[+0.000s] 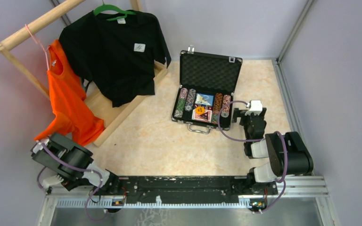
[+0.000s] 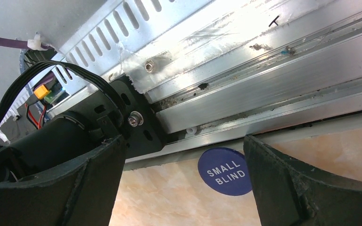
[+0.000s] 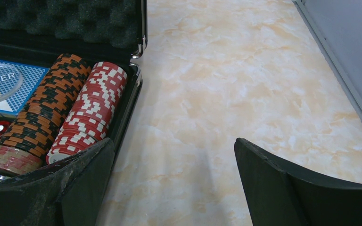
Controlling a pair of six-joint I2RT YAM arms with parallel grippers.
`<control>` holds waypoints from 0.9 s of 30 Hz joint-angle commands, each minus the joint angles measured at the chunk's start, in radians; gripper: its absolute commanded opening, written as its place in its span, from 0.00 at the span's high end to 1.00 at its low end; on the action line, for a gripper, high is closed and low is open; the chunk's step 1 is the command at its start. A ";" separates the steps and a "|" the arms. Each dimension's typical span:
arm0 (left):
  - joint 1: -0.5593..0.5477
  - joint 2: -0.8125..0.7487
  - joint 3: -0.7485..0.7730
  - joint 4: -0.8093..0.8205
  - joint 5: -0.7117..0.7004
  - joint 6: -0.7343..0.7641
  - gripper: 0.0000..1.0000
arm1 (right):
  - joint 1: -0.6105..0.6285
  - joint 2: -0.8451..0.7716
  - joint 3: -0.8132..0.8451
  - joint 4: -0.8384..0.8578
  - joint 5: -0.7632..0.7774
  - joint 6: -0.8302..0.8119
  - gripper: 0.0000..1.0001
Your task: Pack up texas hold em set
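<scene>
The black case (image 1: 207,89) lies open on the far middle of the tabletop (image 1: 160,141). Its long axis runs left to right, and its foam-lined lid (image 1: 210,70) stands up from the far edge. The right pincer (image 3: 173,141) hovers just off the case's right end with its jaws spread wide and nothing between them but bare tabletop. From this pincer the case lies to the left. In the right wrist view the left finger overlaps the case's near right corner beside the row of red-and-white chips (image 3: 92,110), though I cannot tell whether it touches. The right arm is much the nearer one to the case. The left arm is folded back at the near left corner, well apart from it. The left pincer (image 2: 184,157) is also fully open and holds nothing. It points down at the metal rail (image 2: 264,84), and a blue SMALL BLIND token (image 2: 225,171) lies flat on the tabletop between its fingers, close against the rail. That token is outside the case, so it probably has to go in before the lid comes down. The left pincer is best placed to lift it, and the right one to swing the lid toward the near side.
</scene>
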 commanded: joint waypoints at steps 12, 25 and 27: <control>-0.050 0.012 0.077 -0.044 0.109 0.003 0.00 | -0.006 -0.003 0.015 0.067 -0.007 0.006 0.01; -0.069 0.015 0.043 -0.041 0.169 0.009 0.00 | -0.006 -0.003 0.016 0.067 -0.005 0.006 0.01; -0.069 0.012 0.085 -0.077 0.139 0.003 0.00 | -0.006 -0.003 0.016 0.067 -0.006 0.006 0.01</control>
